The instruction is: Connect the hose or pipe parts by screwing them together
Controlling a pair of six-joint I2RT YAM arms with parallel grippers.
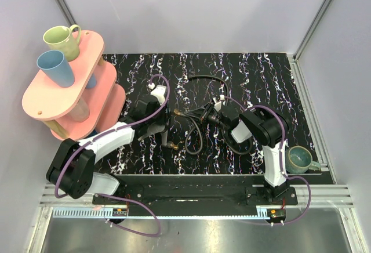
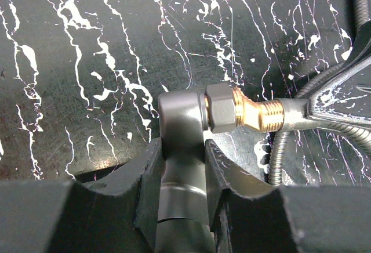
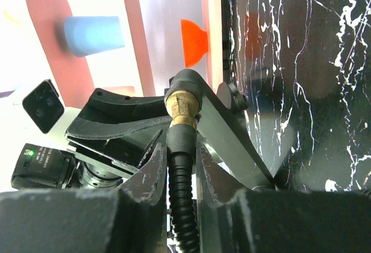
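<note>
Hose (image 1: 206,78) lies looped on the counter (image 1: 266,73), right of the pink shelf stand (image 1: 58,93). Forked fitting (image 1: 203,114), also right of it, is clamped in the left hand (image 2: 182,148); the right hand (image 3: 177,160) pinches the hose. Brass end (image 3: 182,109) meets the fitting: threading is the likely step. Next, rotate with axes aligned.

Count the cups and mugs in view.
5 clear: green mug and blue cup on the pink rack's top tier, blue cup and orange cup on its lower tiers, teal mug by the table's right edge. Others may hide on lower tiers.
</note>
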